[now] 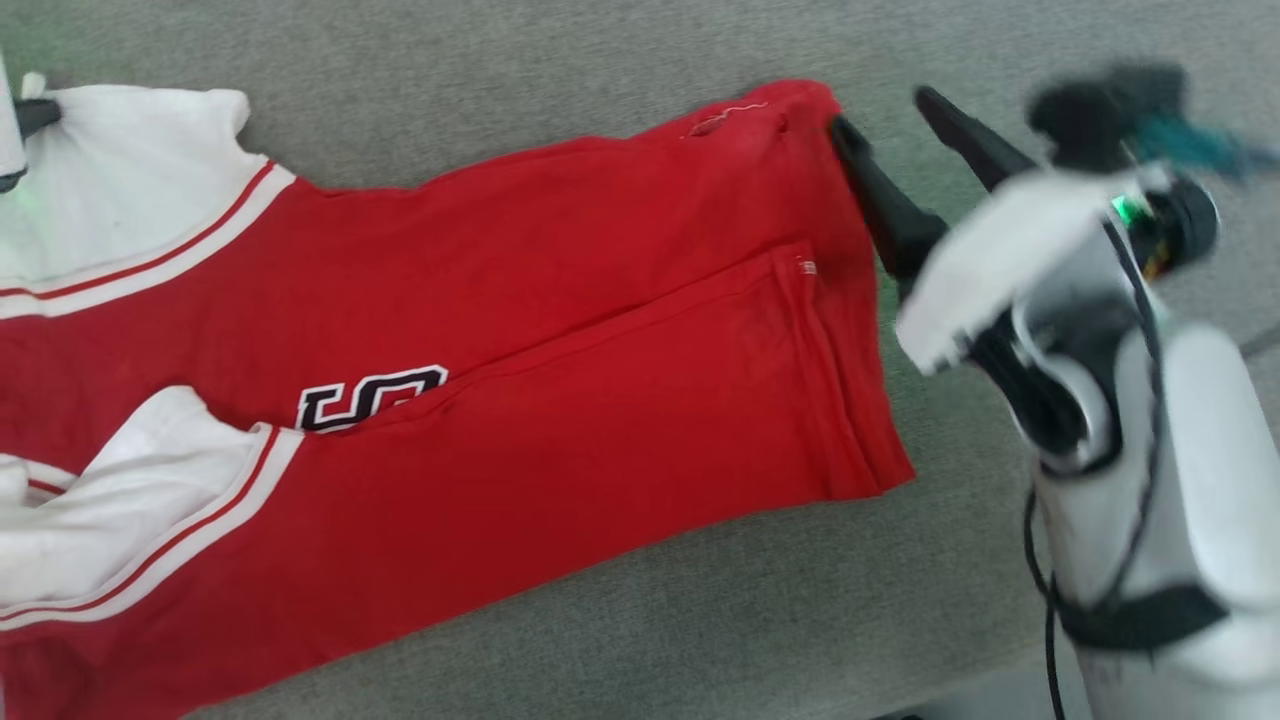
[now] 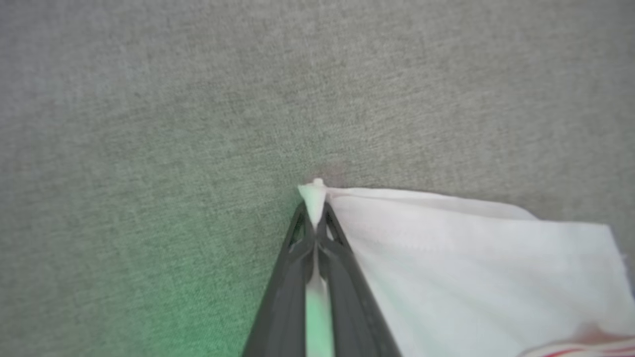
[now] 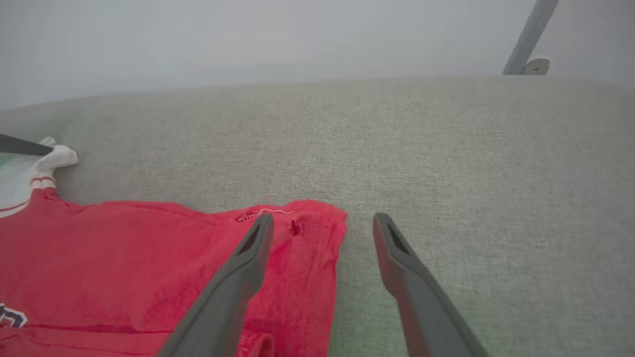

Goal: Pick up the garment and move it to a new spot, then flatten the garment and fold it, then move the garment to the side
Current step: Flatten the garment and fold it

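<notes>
My left gripper [image 2: 314,208] is clamped on the corner of the white sleeve [image 2: 471,258] of the red jersey [image 1: 560,330]. In the left wrist view a nub of white cloth pokes out past my closed fingertips at the centre of the frame. In the head view that grip sits at the far upper left edge.

The jersey lies on the grey fabric surface [image 1: 700,600], reaching from the left edge to right of centre. Its lower part is lapped over, so only part of the black, white-edged lettering [image 1: 370,395] peeks out.

My right gripper [image 1: 885,112] stands spread wide at the upper right, holding nothing. One finger is over the jersey's upper hem corner, the other over bare grey fabric. I cannot tell whether that first finger touches the cloth.
</notes>
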Motion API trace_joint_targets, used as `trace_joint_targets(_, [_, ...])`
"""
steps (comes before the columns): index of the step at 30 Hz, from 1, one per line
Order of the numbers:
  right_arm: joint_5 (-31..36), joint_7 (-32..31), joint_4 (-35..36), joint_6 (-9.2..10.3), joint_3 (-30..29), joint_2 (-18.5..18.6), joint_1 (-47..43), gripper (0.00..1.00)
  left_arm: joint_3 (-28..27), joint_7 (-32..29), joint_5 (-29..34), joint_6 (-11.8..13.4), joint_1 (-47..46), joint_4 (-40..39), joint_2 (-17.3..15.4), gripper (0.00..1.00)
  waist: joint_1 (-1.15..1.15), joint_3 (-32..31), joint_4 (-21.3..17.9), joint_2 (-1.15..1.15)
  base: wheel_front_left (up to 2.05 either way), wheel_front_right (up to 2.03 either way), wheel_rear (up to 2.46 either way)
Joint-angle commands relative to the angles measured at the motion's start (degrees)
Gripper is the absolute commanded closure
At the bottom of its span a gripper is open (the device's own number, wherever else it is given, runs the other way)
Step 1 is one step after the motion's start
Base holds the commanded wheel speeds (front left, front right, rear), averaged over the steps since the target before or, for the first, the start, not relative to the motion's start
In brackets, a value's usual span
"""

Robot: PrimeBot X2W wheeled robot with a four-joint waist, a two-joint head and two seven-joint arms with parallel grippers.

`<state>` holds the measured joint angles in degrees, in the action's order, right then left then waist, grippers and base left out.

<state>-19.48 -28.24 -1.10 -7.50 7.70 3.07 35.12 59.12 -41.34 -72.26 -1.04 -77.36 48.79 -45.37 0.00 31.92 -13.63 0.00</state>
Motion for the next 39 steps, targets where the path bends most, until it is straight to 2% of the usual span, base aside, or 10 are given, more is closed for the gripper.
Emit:
trace_joint_targets(1, [-0.5, -0.9, -0.9, 0.03, 0.4, 0.1, 1.5, 0.00, 1.8, -0.6, 0.2, 0.0, 3.1, 1.2, 1.8, 1.00, 0.00, 0.2, 0.3, 0.00, 0.00, 0.00, 0.00])
trace_joint_targets(10, [0.4, -17.9, -18.5, 0.03, 4.3, 2.4, 16.1, 0.00, 1.9, 1.2, 0.7, -2.1, 1.1, 4.4, 6.0, 1.00, 0.00, 1.0, 2.5, 0.00, 0.00, 0.00, 0.00])
trace_joint_targets(16, [-2.4, -28.4, -26.7, 0.02, 7.7, 2.0, 18.7, 0.00, 1.7, 1.9, 0.4, -3.2, 0.5, 6.3, 7.6, 1.00, 0.00, 1.1, 3.6, 0.00, 0.00, 0.00, 0.00])
trace_joint_targets(17, [-3.0, -29.5, -27.4, 0.01, 8.1, 2.2, 18.8, 0.35, 1.7, 2.0, 0.4, -3.5, 0.5, 6.6, 7.8, 1.00, 0.00, 1.1, 3.7, 0.00, 0.00, 0.00, 0.00])
trace_joint_targets(18, [-3.4, -30.4, -27.7, 0.01, 9.0, 2.5, 19.1, 0.99, 1.7, 2.3, 0.4, -3.6, 0.4, 6.9, 8.0, 1.00, 0.00, 1.0, 3.8, 0.00, 0.00, 0.00, 0.00])
trace_joint_targets(28, [-4.6, -25.9, -24.9, 0.03, 9.4, 6.8, 19.0, 1.00, 0.3, 5.0, -0.1, -5.1, -2.0, 7.3, 8.1, 1.00, 0.00, -1.9, 6.6, 0.00, 0.00, 0.00, 0.00])
trace_joint_targets(39, [-6.3, -19.9, -16.7, 0.03, 9.4, 13.0, 12.7, 1.00, 0.6, 4.9, -0.7, -5.9, -0.7, 0.7, 7.0, 1.00, 0.00, -7.4, 10.5, 0.00, 0.00, 0.00, 0.00])
